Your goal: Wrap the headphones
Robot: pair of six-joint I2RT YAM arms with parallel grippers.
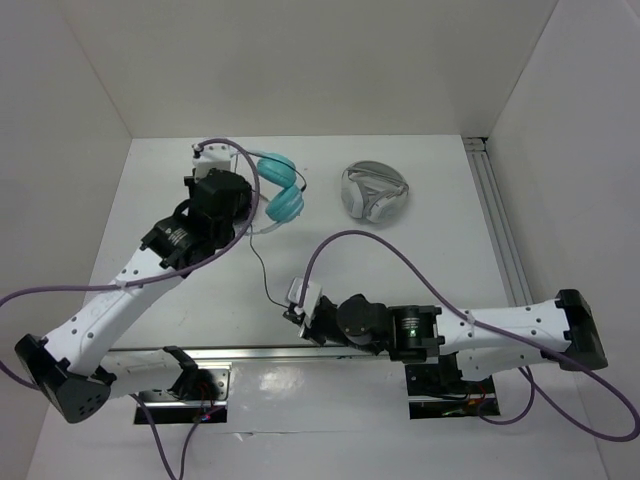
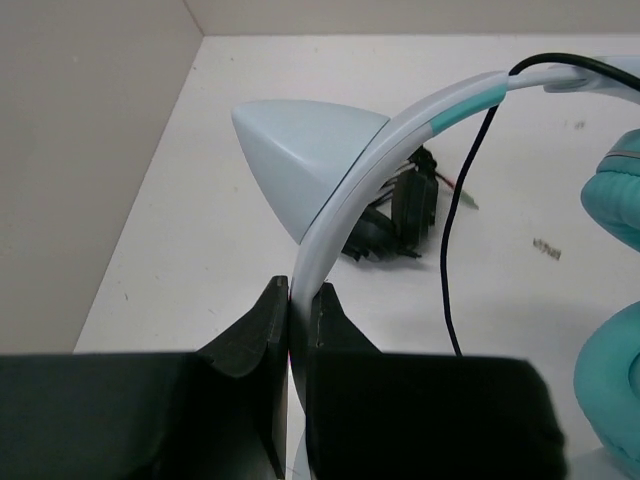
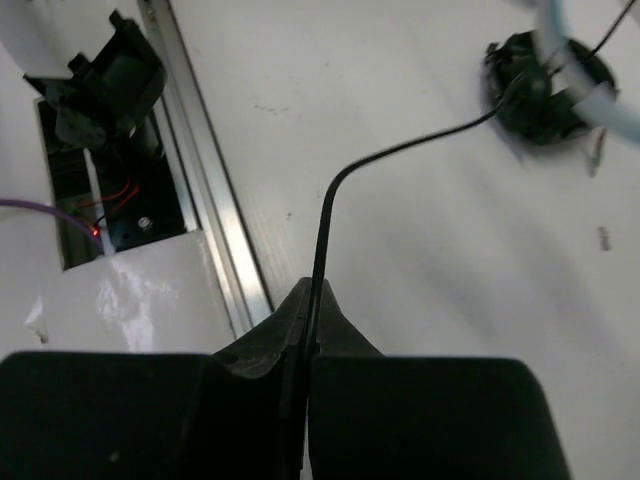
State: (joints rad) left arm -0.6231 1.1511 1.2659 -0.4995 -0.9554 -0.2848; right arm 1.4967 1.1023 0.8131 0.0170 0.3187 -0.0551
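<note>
The white desk (image 1: 420, 260) carries everything, walled in pale panels on three sides. The left arm (image 1: 130, 290) reaches diagonally toward the far left corner; the right arm (image 1: 500, 335) lies along the near edge, pointing left.

The headphones (image 1: 280, 190) sit in the far left part of the desk, right at the end of the left arm. Their two teal ear cups (image 1: 285, 205) lie just to the right of the left gripper (image 1: 215, 160). Well apart to the right, a grey-and-white headset (image 1: 374, 193) rests on the desk on its own.

In the left wrist view, the pale headband (image 2: 420, 115) arches up and to the right from between the fingers. The left gripper (image 2: 298, 300) is clamped on the headband's middle, just below the cat-ear point (image 2: 300, 160). The teal cups (image 2: 615, 200) show at the right edge of that view.

The thin black cable (image 1: 262, 270) runs from the headphones toward the near edge and ends at the right gripper (image 1: 295, 305), which is near the desk's middle, well apart from the ear cups. From the right wrist, the cable (image 3: 400, 150) rises from the fingertips, bends and trails off toward the upper right. The right gripper (image 3: 312, 300) is pinched closed on the cable, beside the metal rail (image 3: 210, 200) at the near edge.
</note>
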